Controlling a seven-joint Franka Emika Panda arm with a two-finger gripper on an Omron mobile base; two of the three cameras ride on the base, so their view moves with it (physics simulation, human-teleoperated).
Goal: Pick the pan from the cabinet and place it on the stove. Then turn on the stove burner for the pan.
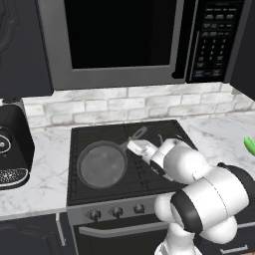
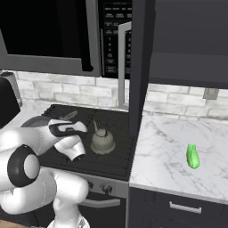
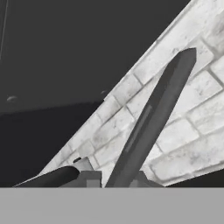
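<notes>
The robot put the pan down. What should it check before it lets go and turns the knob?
1. Pan sits flat on the stove grates: not ok, it is still tilted.
2. Pan sits over a left burner: ok.
3. Claw off the pan handle: not ok, the handle lies between its tips.
4. Kettle apart from the arm: ok.
5. Knobs within view: ok.
6. Burner lit: cannot tell.
</notes>
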